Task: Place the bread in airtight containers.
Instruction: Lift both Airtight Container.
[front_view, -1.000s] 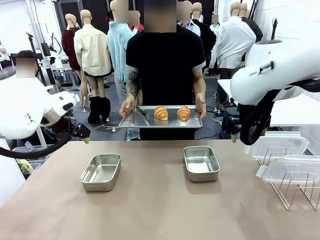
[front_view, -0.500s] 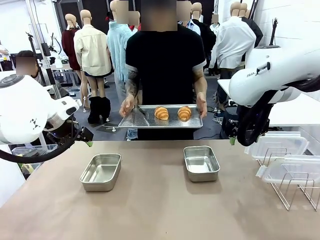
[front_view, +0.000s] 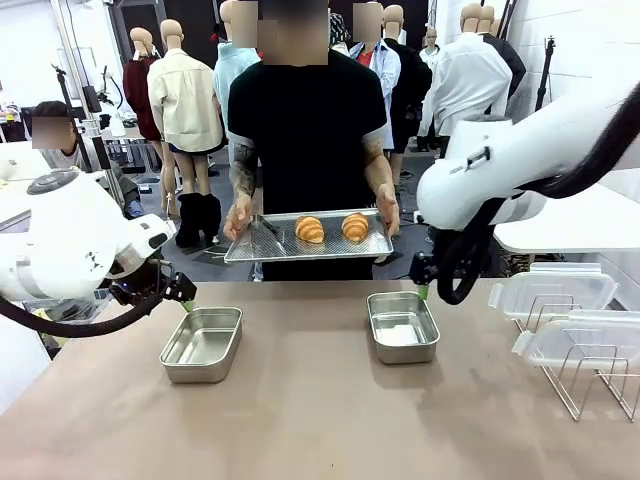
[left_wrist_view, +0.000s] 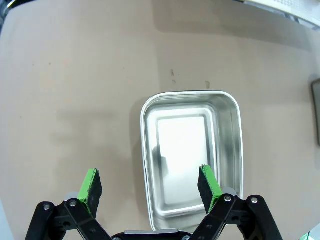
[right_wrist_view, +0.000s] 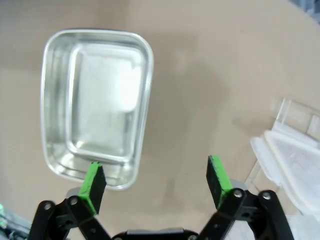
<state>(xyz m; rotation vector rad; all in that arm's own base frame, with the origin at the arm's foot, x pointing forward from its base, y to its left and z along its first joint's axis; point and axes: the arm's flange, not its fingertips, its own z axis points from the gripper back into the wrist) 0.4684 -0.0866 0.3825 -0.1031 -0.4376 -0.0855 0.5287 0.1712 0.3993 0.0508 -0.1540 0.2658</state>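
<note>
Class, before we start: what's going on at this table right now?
A person holds a tray with two rolls across the table. Two empty steel pans sit uncovered on it. The left tool and right tool hang open, one near each pan, empty. Clear lids lie on a rack.

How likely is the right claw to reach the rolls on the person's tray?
Probably yes. The right claw hangs open near the right pan, and nothing stands between it and the two rolls. The tray is held up past the table's far edge, so it may be a stretch.
</note>
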